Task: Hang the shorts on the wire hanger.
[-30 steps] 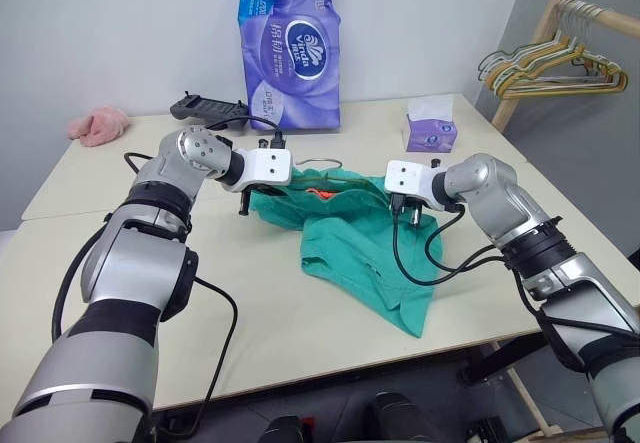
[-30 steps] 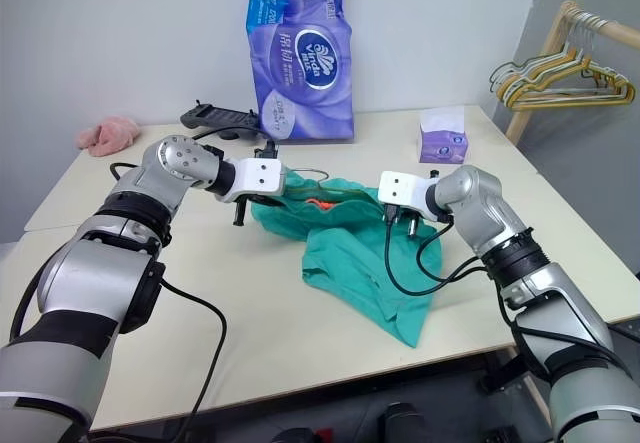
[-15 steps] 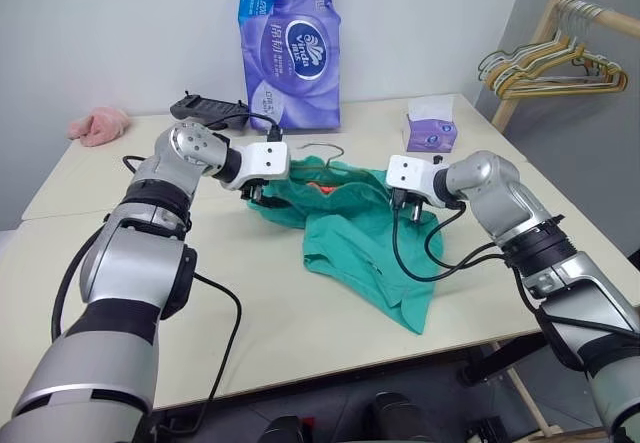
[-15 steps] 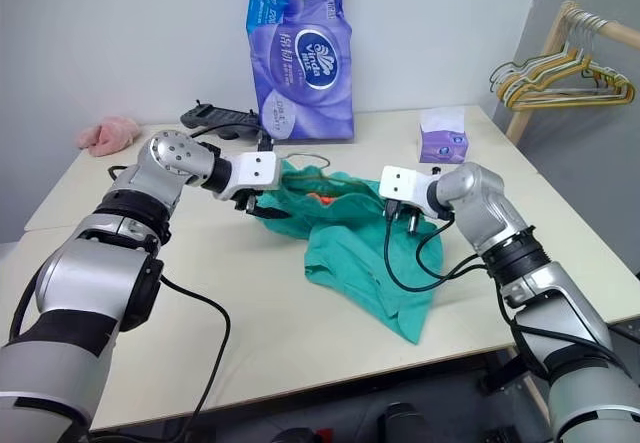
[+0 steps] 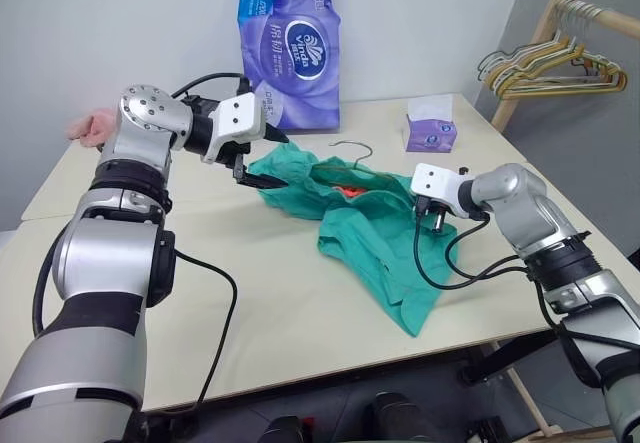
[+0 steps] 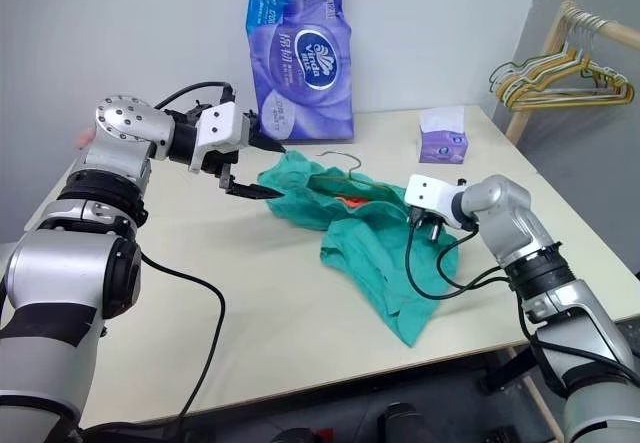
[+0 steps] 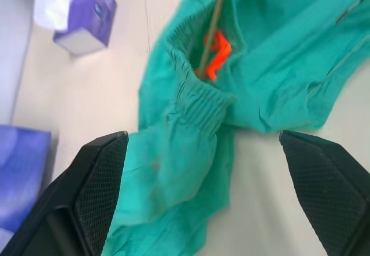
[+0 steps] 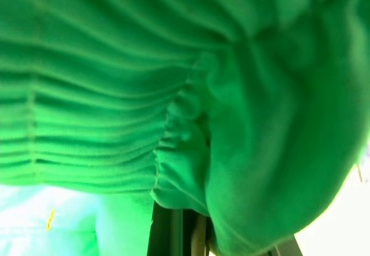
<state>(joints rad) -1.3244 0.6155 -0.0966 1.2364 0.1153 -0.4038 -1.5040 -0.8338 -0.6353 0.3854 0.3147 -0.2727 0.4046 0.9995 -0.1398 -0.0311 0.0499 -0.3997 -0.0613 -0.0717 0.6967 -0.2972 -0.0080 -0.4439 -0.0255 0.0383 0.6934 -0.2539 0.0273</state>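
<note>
The shorts [image 5: 365, 218] are teal-green soft cloth with a gathered elastic waistband, lying crumpled on the pale tabletop [image 5: 250, 293] near its middle, with one wide leg trailing toward the near edge. An orange scrap [image 5: 345, 191] shows in the waist opening. The hanger [image 5: 352, 151] is thin pale wire; its small hook pokes out above the far edge of the shorts, and the left wrist view shows a wire running down into the waistband beside the orange scrap, the rest of the frame hidden by cloth. The left tool [image 5: 258, 159] hovers just above the shorts' left end with its fingers spread wide and nothing between them. The right tool [image 5: 436, 215] is closed on the shorts at their right end; its wrist view shows bunched green waistband cloth pressed close around the fingers. The tabletop is made of cream slabs with a seam on the left side, standing against a plain white wall. At its far edge stands a tall purple pack of tissue paper [image 5: 288, 45], with a black device [image 6: 262, 138] at its foot. A small purple tissue box [image 5: 431, 131] sits near the far right corner with a white tissue sticking out of its top. A pink cloth [image 5: 85, 123] lies at the far left. To the right of the tabletop a wooden rack [image 5: 535, 48] carries a bunch of yellow and green hangers [image 5: 545, 71].
</note>
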